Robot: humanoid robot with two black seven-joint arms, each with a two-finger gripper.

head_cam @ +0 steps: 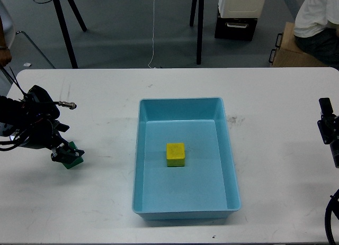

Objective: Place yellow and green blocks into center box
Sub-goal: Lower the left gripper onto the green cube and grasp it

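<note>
The green block [74, 159] lies on the white table at the left, partly covered by my left gripper [64, 154]. The gripper is still above the block, and its jaws look open. The yellow block [175, 154] sits upright in the middle of the light blue box [229, 150] at the table's center. Only a dark piece of my right arm [328, 127] shows at the right edge. Its fingers cannot be told apart.
The white table [106, 97] has scuff marks at the far left and right of the box. Black stand legs [199, 28], a cabinet and a seated person [318, 17] are beyond the far edge.
</note>
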